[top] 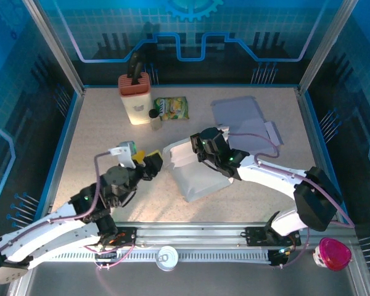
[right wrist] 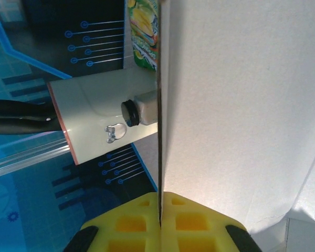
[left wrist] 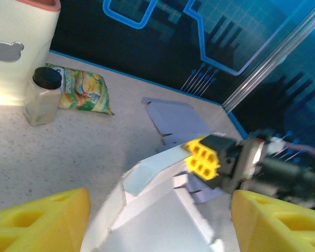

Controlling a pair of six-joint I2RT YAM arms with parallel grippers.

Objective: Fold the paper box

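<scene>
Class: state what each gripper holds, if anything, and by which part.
The right gripper is shut on the paper box, its fingers pinching the edge of one flap. The left gripper is open, holding nothing.

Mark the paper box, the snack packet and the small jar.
paper box point(top: 200, 182), top external view, flat white panel.
snack packet point(top: 171, 108), top external view, middle of the wrapper.
small jar point(left wrist: 41, 105), left wrist view, clear body.

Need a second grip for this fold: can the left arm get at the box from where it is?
Probably yes: the left gripper is open beside the box, nothing between them; the right gripper pinches one flap.
</scene>
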